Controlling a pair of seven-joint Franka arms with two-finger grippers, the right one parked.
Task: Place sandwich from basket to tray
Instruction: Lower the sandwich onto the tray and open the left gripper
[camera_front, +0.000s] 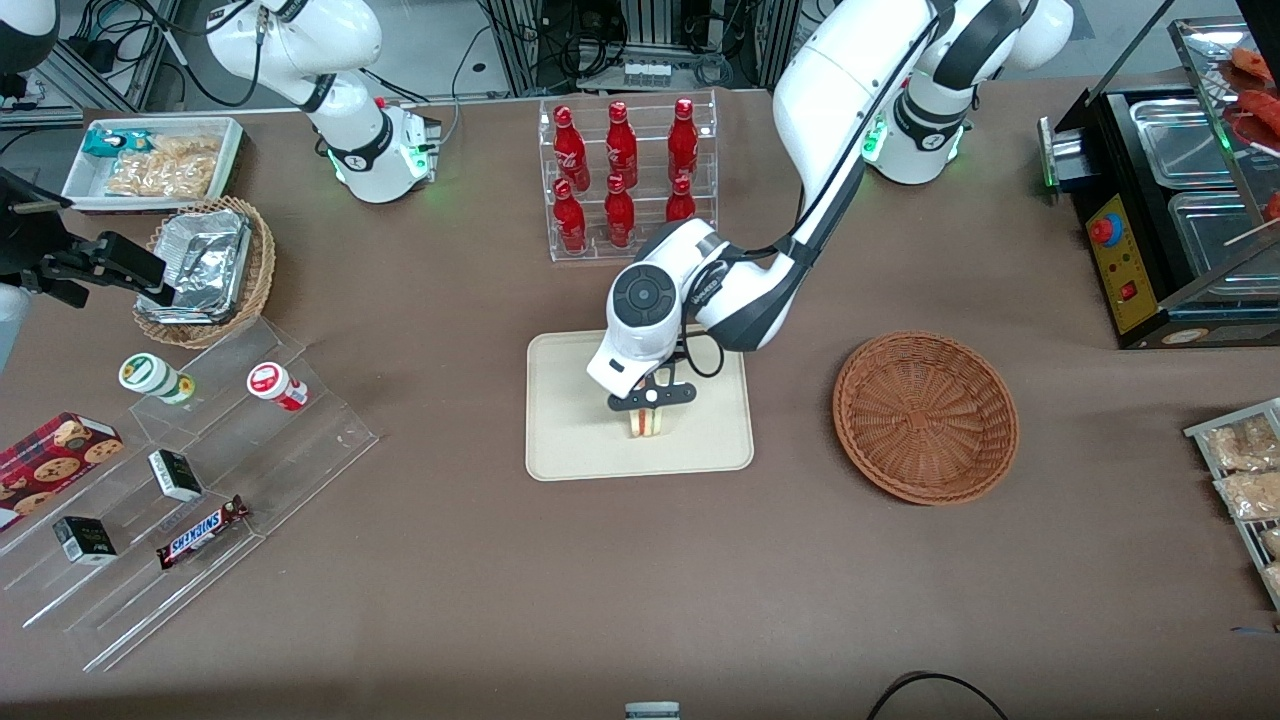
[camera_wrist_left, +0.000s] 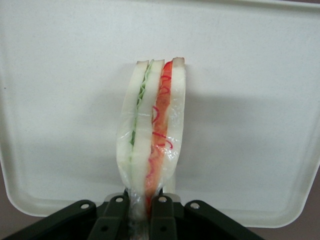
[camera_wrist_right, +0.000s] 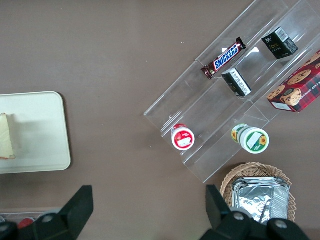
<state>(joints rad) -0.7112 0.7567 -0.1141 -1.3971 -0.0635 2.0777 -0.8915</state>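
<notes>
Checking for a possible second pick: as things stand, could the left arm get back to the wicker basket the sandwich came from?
Probably yes: the basket sits open beside the tray, nothing between, though the gripper is shut on the sandwich.

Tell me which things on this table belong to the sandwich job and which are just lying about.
Job: triangular pale-bread sandwich, pinched in the shut gripper above the flat cream rectangular tray; round reddish-brown wicker basket.

Lying about: red bottles in a clear rack, Snickers bar, tan basket of foil trays.
</notes>
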